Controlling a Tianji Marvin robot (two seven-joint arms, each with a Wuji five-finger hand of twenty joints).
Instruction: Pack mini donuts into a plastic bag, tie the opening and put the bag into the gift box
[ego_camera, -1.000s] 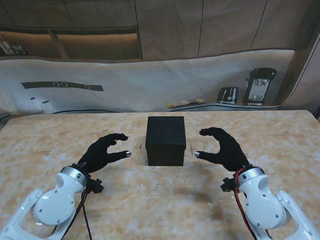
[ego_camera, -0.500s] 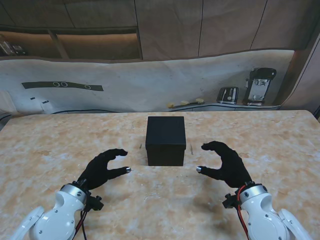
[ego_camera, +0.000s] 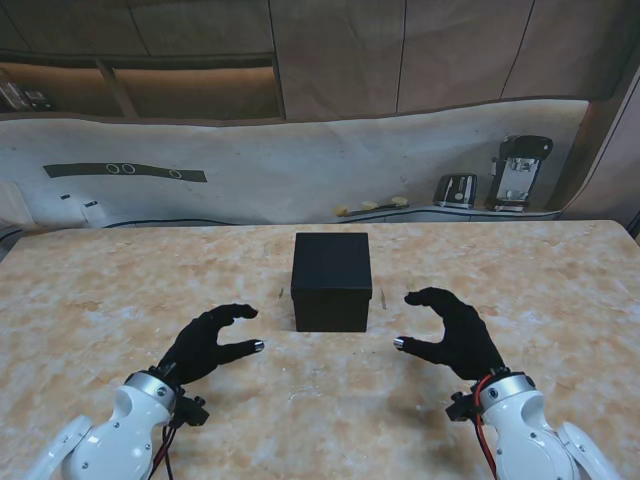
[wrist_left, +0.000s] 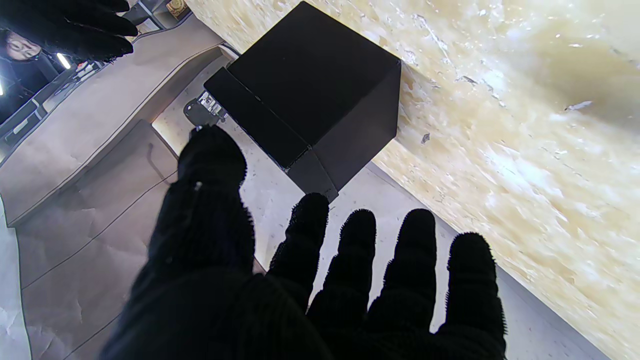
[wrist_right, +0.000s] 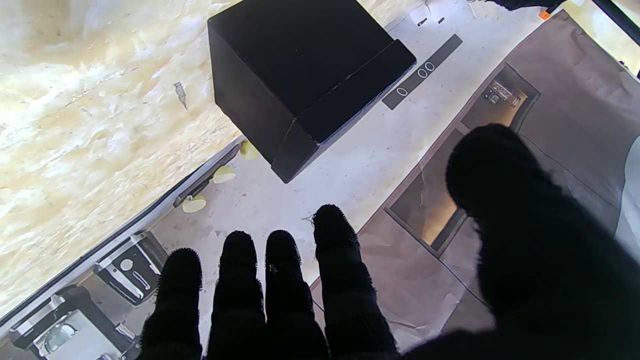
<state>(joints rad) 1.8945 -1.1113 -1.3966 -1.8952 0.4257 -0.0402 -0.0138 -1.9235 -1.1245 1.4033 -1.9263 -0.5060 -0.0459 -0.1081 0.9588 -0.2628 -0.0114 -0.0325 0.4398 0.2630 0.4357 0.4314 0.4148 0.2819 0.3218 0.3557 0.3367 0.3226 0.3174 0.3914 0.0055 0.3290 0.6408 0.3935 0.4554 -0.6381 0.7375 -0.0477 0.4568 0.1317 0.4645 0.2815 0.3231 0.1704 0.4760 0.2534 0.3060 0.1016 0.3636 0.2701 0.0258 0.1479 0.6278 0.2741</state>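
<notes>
A black gift box (ego_camera: 331, 281) with its lid closed stands at the middle of the marble table (ego_camera: 90, 290). It also shows in the left wrist view (wrist_left: 310, 95) and the right wrist view (wrist_right: 295, 75). My left hand (ego_camera: 208, 343), in a black glove, hovers left of the box and nearer to me, fingers curled apart and holding nothing. My right hand (ego_camera: 455, 332) mirrors it on the box's right, also open. Neither hand touches the box. I see no donuts and no plastic bag.
Beyond the table's far edge runs a white ledge with small devices (ego_camera: 523, 172) and a few yellowish bits (ego_camera: 371, 205). A dark strip (ego_camera: 125, 171) lies on the white wall at the left.
Both hands have drawn back from the box toward me, the arms sinking lower in the stand view. The box has not moved.
</notes>
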